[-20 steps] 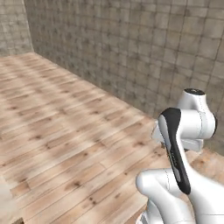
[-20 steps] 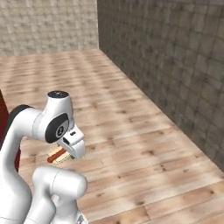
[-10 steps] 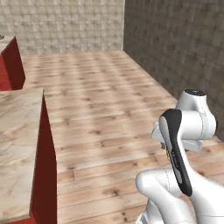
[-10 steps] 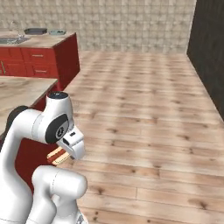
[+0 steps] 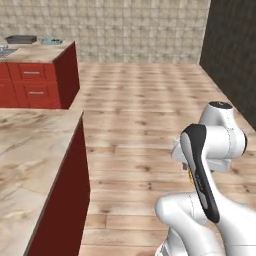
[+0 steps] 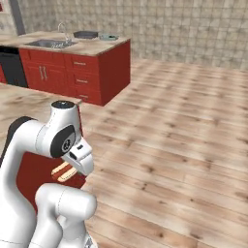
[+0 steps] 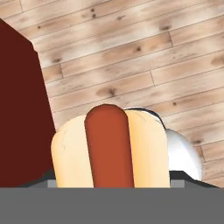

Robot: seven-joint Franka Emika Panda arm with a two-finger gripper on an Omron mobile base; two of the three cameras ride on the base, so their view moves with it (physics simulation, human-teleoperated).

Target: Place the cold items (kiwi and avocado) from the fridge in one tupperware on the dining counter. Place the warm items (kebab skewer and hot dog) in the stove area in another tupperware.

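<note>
Carrying the hot dog (image 7: 109, 151) clamped in the gripper (image 6: 67, 172), tucked low by the base beside the red counter (image 5: 35, 150); a tupperware in sight on the sink counter, so boxing it probably remains. Sink (image 6: 51, 43) counter stands far off.

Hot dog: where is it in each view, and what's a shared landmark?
Left base view: cannot make it out.
Right base view: hot dog low left, under the arm's wrist.
Hand view: hot dog bottom centre, held end-on.
Shared landmark: red sink cabinet, upper left in both base views.
</note>
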